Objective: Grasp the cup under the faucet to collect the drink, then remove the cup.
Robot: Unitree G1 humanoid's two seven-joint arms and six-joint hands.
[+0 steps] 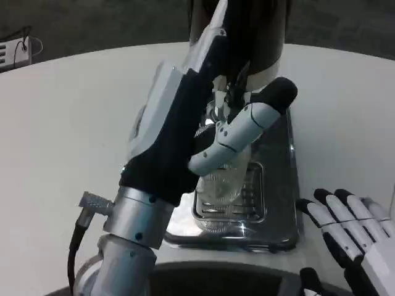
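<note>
Ribbed clear glass, the cup (223,185) stands on the drip grille (253,203) of the dark tray (291,185), right under the faucet (235,92) of the black dispenser (259,31). I see my left hand (203,123) reaching across from 7 o'clock, covering the cup's upper part, one finger (247,126) laid across its front; whether it grips, I cannot tell. My right hand (349,237) hovers over the white surface (62,123) at 4 o'clock, fingers straight, apart from the tray.
</note>
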